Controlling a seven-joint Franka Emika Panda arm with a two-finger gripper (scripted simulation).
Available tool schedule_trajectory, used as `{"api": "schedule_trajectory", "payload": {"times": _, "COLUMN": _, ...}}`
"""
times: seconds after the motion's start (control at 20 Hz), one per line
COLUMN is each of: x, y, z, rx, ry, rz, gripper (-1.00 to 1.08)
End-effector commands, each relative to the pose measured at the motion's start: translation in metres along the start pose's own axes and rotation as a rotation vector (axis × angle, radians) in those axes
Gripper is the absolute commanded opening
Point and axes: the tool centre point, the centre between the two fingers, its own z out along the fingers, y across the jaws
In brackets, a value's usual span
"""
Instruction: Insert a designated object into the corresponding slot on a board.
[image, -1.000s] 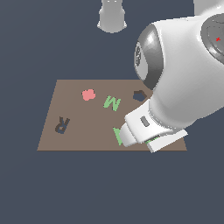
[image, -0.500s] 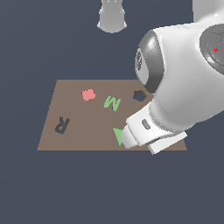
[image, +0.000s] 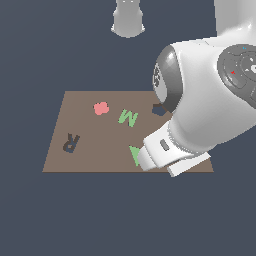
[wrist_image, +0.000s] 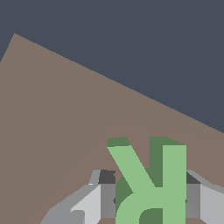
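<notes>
- A small light-green block shaped like the letter R is seen in the wrist view, lying between the two grey fingers of the gripper, one finger on each side of the letter.
- The jaws are closed in narrowly against the block's sides, so the block appears to be gripped; whether it is lifted clear of the surface cannot be told.
- In the exterior view this block is hidden behind the large white arm body, which covers the board's far corner on the exterior view's right.
- A large flat brown rectangular board is laid on a dark grey-blue ground.
- A dark grey R-shaped recess is set in the board near its edge on the exterior view's left, well apart from the arm.
- A pink flower-like piece and a green letter M are placed further back on the board, near each other.
- A green triangle is partly covered by the white wrist housing.
- A dark hole is seen just beside the arm's grey joint, partly hidden.
- A pale grey robot base stands beyond the board.
</notes>
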Motion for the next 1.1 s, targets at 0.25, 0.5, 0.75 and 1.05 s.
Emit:
{"api": "schedule_trajectory", "payload": {"times": 0.25, "x": 0.000, "y": 0.000, "z": 0.000, "rx": 0.000, "ry": 0.000, "rz": 0.000, "gripper": -1.00}}
{"api": "schedule_trajectory", "payload": {"times": 0.5, "x": -0.001, "y": -0.001, "z": 0.000, "rx": 0.000, "ry": 0.000, "rz": -0.011, "gripper": -1.00}}
{"api": "schedule_trajectory", "payload": {"times": 0.75, "x": -0.008, "y": -0.002, "z": 0.000, "rx": 0.000, "ry": 0.001, "rz": -0.054, "gripper": -1.00}}
{"api": "schedule_trajectory", "payload": {"times": 1.05, "x": -0.024, "y": -0.005, "z": -0.001, "rx": 0.000, "ry": 0.001, "rz": -0.152, "gripper": -1.00}}
